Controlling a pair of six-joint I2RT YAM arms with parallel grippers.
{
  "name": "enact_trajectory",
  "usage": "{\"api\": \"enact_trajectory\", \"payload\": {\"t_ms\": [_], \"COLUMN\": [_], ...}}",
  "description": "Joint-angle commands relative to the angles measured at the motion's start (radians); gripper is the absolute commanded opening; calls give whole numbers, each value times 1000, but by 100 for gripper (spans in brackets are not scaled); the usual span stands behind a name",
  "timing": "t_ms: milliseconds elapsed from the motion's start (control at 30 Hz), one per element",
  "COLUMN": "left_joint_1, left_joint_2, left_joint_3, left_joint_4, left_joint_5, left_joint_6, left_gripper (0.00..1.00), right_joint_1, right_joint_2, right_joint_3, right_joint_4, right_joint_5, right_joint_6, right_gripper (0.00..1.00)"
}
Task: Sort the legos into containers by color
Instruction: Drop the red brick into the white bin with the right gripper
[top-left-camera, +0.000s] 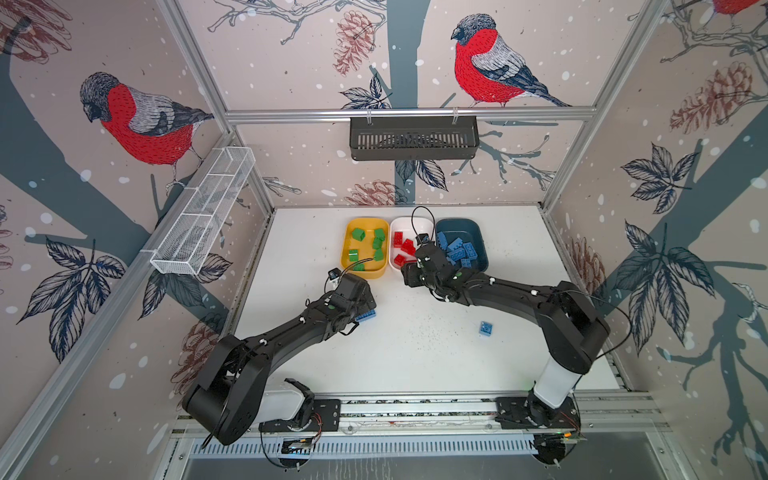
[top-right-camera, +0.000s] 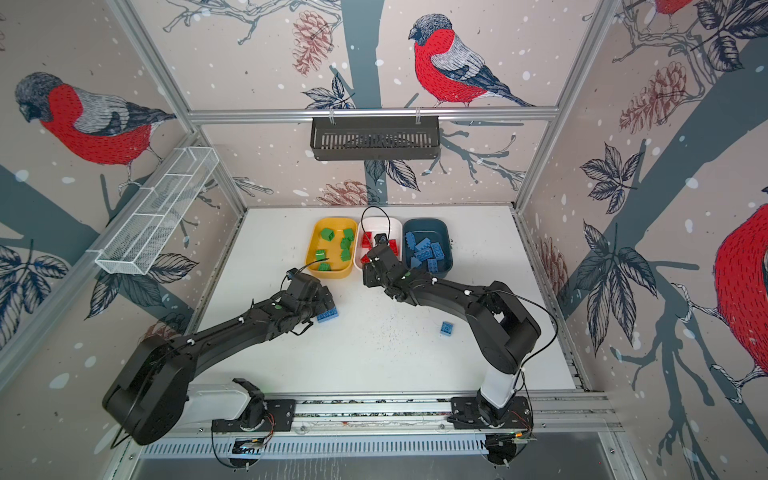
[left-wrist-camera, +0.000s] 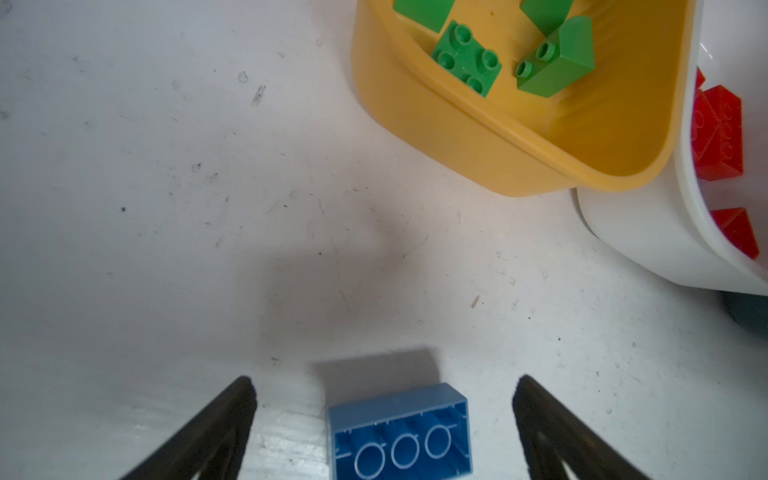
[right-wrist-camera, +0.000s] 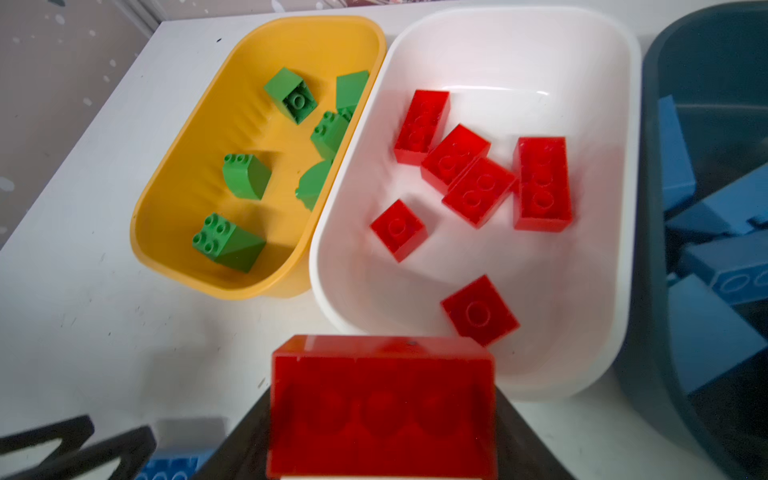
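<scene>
Two black robot arms, mine, reach over a scuffed white table (left-wrist-camera: 124, 208) towards three shallow tubs set side by side. My left fingers (left-wrist-camera: 232, 419) are spread wide and grip nothing. Between them, touching neither, a long blue brick (left-wrist-camera: 399, 436) lies on the table tipped on its side, its hollow underside with three rings facing my wrist camera. My right fingers (right-wrist-camera: 241, 449) pinch a long red brick (right-wrist-camera: 382, 407) by its ends, one broad face turned to the wrist camera and slightly blurred. It is held above the table at the near rim of the white tub (right-wrist-camera: 498, 62), which opens just ahead of these fingers and holds six loose red bricks (right-wrist-camera: 542, 183), both long and square. The yellow tub (right-wrist-camera: 183, 187) touches the white one on the side nearer my left fingers, just ahead of their tips, and holds several green bricks (right-wrist-camera: 228, 243), some with sloped tops. The teal tub (top-left-camera: 461, 228) sits just beside the white one on the side away from my left fingers, with a heap of blue bricks (top-left-camera: 461, 249) inside. A small blue brick (top-left-camera: 486, 328) lies alone on the table, studs up, well apart from both pairs of fingers and back towards my right elbow
</scene>
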Motion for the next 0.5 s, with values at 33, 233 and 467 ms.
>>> {"api": "enact_trajectory", "payload": {"t_ms": [33, 233, 467], "left_joint_1": [-9, -44, -95], "left_joint_2": [-3, 23, 62], "left_joint_3": [14, 34, 58], "left_joint_4": [-32, -59, -103], "left_joint_5": [-4, -18, -77], "left_joint_6": [37, 54, 5], "left_gripper": [97, 97, 97], "right_joint_1": [-43, -89, -91], "right_joint_2": [65, 204, 358], "right_joint_3": [82, 256, 463], "right_joint_4": [-34, -82, -135], "right_joint_5": [6, -80, -123], "right_joint_6": [-70, -189, -197], "right_gripper": [50, 54, 79]}}
